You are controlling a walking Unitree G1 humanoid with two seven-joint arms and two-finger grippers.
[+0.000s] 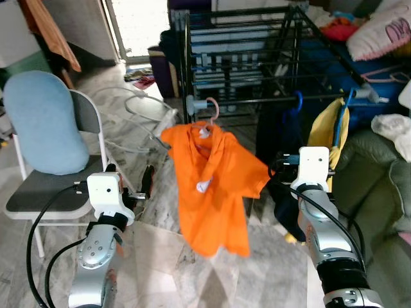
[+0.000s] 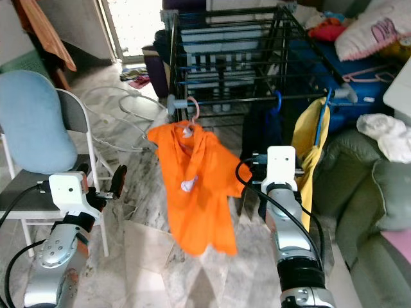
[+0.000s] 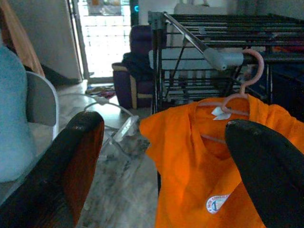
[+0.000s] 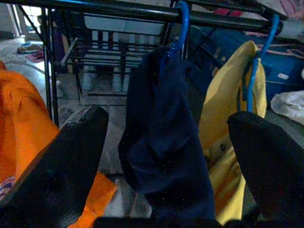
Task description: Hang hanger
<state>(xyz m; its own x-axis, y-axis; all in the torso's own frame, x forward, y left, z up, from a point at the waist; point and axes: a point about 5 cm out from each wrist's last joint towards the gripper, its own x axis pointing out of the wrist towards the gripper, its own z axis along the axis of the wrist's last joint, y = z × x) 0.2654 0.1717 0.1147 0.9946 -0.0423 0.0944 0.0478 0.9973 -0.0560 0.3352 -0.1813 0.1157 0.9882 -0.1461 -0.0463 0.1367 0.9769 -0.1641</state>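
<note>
We see the pink hanger (image 1: 212,109) with the orange shirt (image 1: 212,186) hooked on the front bar of the black drying rack (image 1: 257,58). Our left gripper (image 3: 161,156) is near it with fingers spread and holding nothing. Our right gripper (image 4: 166,156) is also spread and faces a dark garment (image 4: 166,142) on a blue hanger (image 4: 183,23), probably not touching it.

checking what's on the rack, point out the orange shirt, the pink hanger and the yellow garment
orange shirt (image 1: 212,186), left eye view, middle of its front
pink hanger (image 1: 213,109), left eye view, on its hook by the rail
yellow garment (image 1: 323,131), left eye view, its upper fold
</note>
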